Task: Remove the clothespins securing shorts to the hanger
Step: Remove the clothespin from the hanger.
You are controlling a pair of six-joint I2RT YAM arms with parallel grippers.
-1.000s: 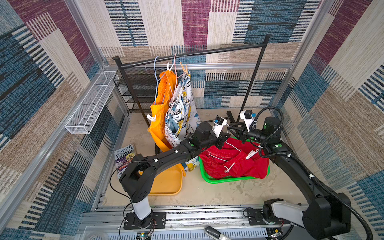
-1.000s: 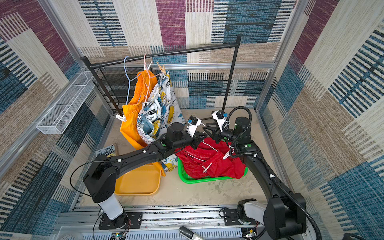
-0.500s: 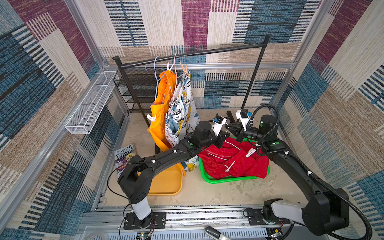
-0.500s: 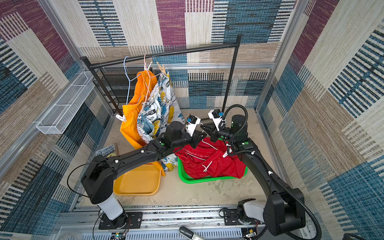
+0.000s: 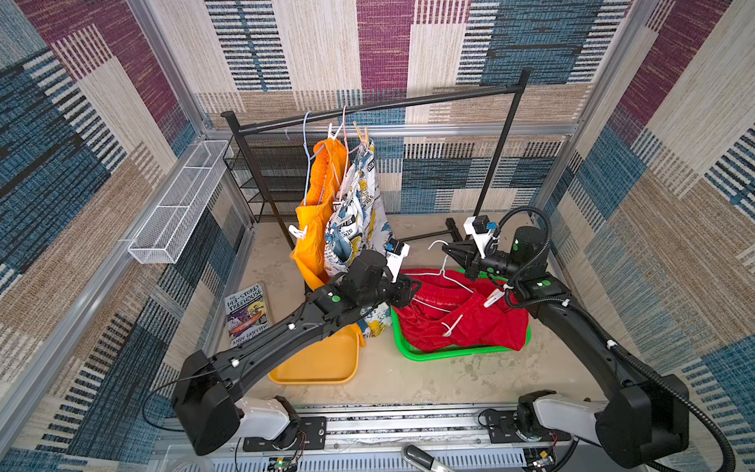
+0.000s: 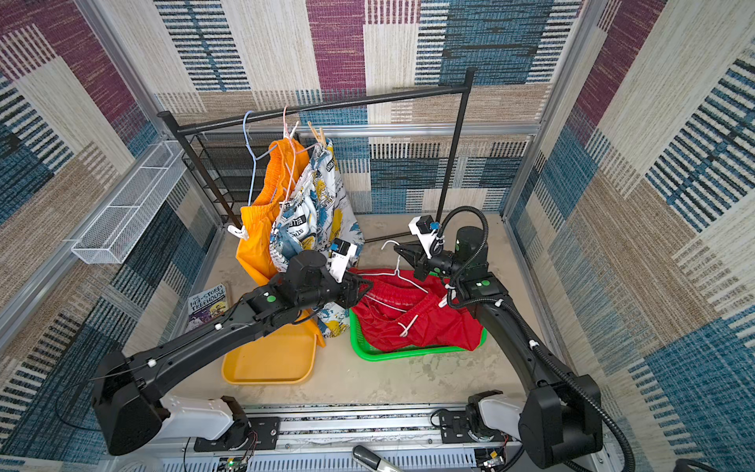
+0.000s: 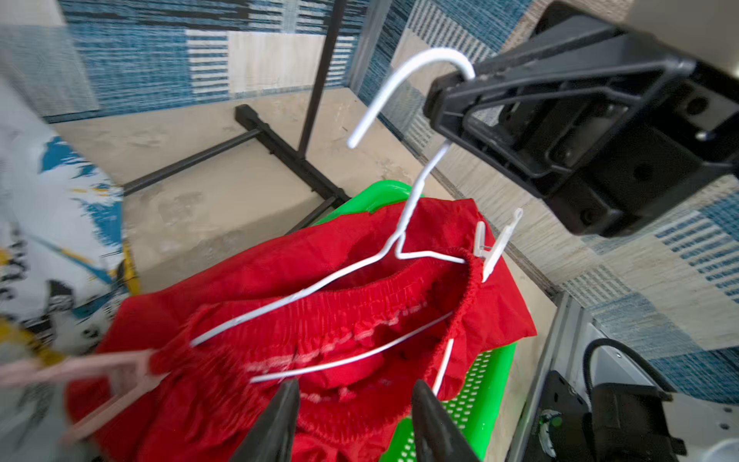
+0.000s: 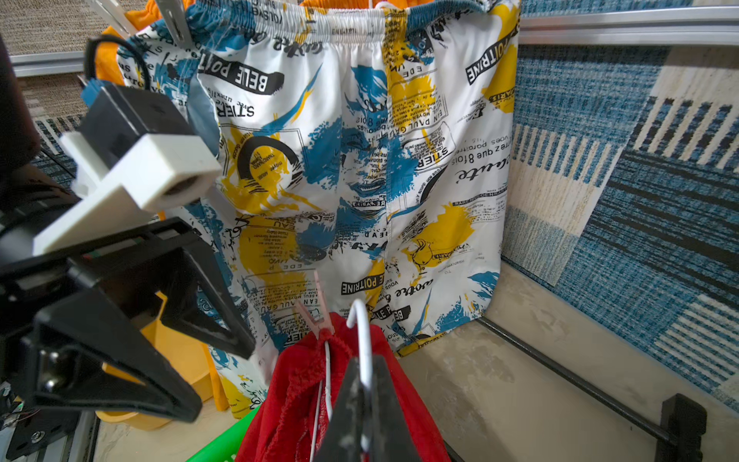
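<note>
We see the right gripper (image 8: 366, 372) clamped shut on the white hanger (image 7: 434, 53), on the neck just below the hook. It holds the hanger tilted above the green basket (image 5: 449, 354). The red shorts (image 5: 470, 323) hang from that hanger and slump into the basket, spilling over its near rim. A white pin (image 7: 496, 244) clips the waistband to one end of the hanger, and a pink pin (image 7: 120, 365) clips it at the other end, blurred in the left wrist view.

The left gripper (image 7: 356, 386) stands open over the waistband with only red cloth behind the gap. It is near the pink pin but not on it.

The orange shorts (image 5: 314, 245) and printed shorts (image 5: 359, 204) hang side by side on the black rail (image 5: 408, 102), the printed pair right beside the basket. More pins (image 5: 361, 133) clip them to their hangers near the rail, and another white one (image 5: 297, 233) sits lower on the orange pair.

A yellow tray (image 5: 322, 363) lies on the floor under the left arm, with a book (image 5: 247, 314) beside it.
</note>
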